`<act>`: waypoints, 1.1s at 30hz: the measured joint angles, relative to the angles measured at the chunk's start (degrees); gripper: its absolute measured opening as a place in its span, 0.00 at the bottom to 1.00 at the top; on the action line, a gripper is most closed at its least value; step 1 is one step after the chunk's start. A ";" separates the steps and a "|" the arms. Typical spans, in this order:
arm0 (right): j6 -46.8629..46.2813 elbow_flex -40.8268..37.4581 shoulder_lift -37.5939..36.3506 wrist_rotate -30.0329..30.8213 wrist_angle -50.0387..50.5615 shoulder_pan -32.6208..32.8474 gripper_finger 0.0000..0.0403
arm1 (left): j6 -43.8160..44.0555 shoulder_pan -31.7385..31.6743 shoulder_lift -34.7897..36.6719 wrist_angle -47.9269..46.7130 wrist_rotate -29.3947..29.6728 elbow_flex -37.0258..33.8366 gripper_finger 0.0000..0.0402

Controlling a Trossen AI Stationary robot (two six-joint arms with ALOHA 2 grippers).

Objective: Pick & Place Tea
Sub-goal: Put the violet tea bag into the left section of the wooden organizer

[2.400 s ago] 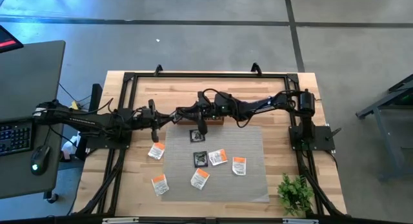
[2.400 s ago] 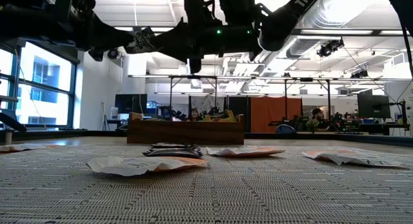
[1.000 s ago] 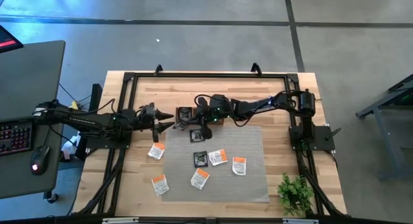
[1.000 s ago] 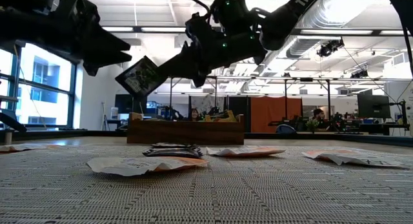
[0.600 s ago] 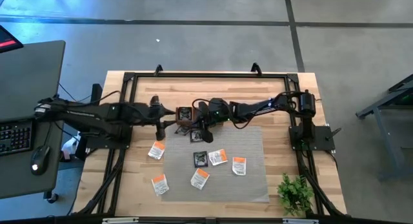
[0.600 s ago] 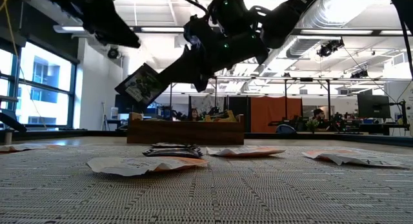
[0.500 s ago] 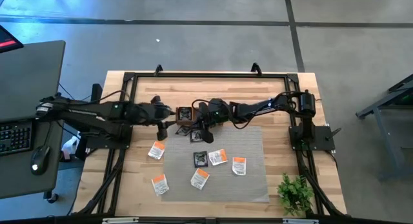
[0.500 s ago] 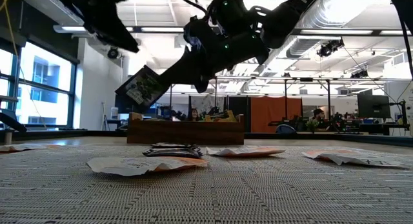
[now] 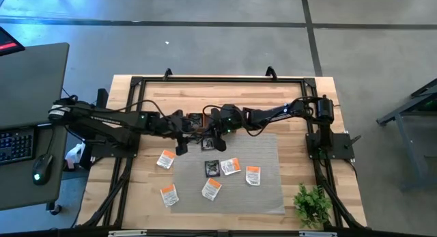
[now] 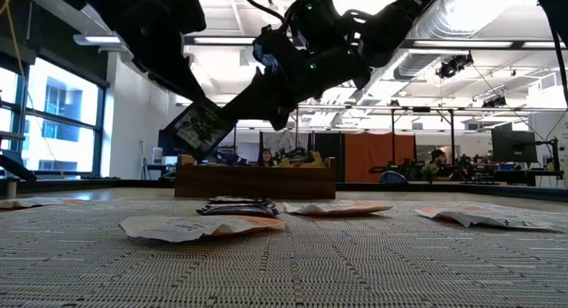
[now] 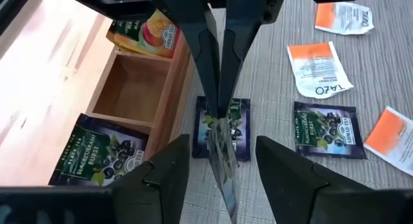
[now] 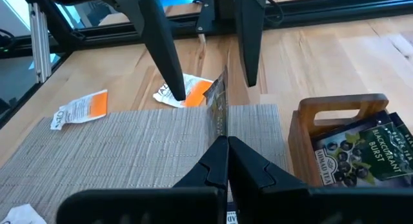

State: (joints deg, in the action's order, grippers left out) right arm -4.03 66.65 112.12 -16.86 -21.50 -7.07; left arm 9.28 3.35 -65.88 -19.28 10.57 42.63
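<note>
Black sachet (image 10: 197, 129) pinched edgewise by right end effector (image 12: 221, 141), left end effector (image 11: 217, 166) straddling.

- Held sachet (image 10: 197, 128): black, green-and-white print.
- Mat (image 9: 266, 196): grey weave.
- 5 flat sachets (image 9: 252, 175): white with orange.
- Wooden box (image 11: 139, 88): brown.
- Grippers (image 12: 219, 162): dark.

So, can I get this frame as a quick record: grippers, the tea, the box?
Stage: looks like a mid-air handover
Right gripper: shut on held black sachet, above the mat
Left gripper: open, fingers either side of that sachet, not closed on it
Box: black sachets in one end compartment, yellow ones in the other, middle empty
Lying loose: two loose black sachets, several white-orange sachets
</note>
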 joint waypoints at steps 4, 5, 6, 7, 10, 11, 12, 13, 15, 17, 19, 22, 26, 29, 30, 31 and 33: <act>0.10 0.00 0.00 0.00 0.00 0.00 0.00 | 0.00 0.00 -0.03 -0.06 0.24 0.00 0.41; 0.25 0.00 0.00 0.00 0.00 0.00 0.00 | 0.00 0.00 -0.03 -0.07 0.24 0.00 0.39; 0.38 0.00 0.00 0.00 0.00 0.00 0.00 | 0.00 -0.01 -0.03 -0.09 0.22 0.00 0.37; 0.46 0.00 0.00 0.01 0.00 0.00 0.00 | 0.00 -0.01 -0.03 -0.10 0.17 0.00 0.34; 0.52 0.00 0.00 0.02 -0.04 0.00 0.00 | 0.00 -0.02 -0.03 -0.19 -0.98 0.00 0.24; 0.54 0.00 0.00 0.01 -0.04 0.00 0.00 | 0.00 -0.02 -0.03 -0.19 -1.26 0.00 0.21; 0.56 0.00 0.00 0.02 -0.04 0.00 0.00 | 0.00 -0.01 -0.03 -0.19 -1.29 0.00 0.17; 0.59 0.00 0.00 0.02 -0.06 0.00 0.00 | 0.00 0.00 -0.03 -0.19 -1.26 0.00 0.14; 0.56 0.00 0.00 0.41 -0.10 0.00 0.00 | 0.00 -0.02 -0.03 -0.19 -0.68 0.00 0.08; 0.80 0.00 0.00 0.50 -0.14 0.00 0.00 | 0.00 -0.02 -0.03 -0.19 0.47 0.00 0.03; 1.45 0.00 0.00 0.58 -0.16 0.00 0.01 | 0.02 -0.02 -0.03 -0.19 1.63 0.00 0.01; 1.55 0.00 0.00 1.64 -0.20 0.13 0.02 | 0.02 -0.01 -0.03 -0.17 2.33 0.00 0.01; 1.55 0.00 0.00 4.52 -0.17 0.39 0.04 | 0.50 -0.02 -0.03 -0.19 3.26 0.00 0.00; 1.60 0.00 0.00 4.55 0.10 0.39 0.07 | 3.28 0.00 -0.01 -0.67 7.07 0.00 0.00; 1.85 0.00 0.00 4.55 0.11 0.39 0.08 | 4.16 0.00 0.01 -1.18 8.68 0.00 0.00; 2.24 0.00 0.00 4.58 0.14 0.39 0.09 | 4.88 0.00 0.27 -1.90 10.41 0.00 0.00; 2.79 0.00 0.00 5.05 0.55 0.39 0.13 | 6.45 0.00 1.68 -4.04 13.71 -0.04 0.00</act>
State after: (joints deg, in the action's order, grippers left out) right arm -1.23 66.65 112.12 -11.81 -20.95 -6.68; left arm 15.72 3.36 -64.19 -23.31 24.27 42.59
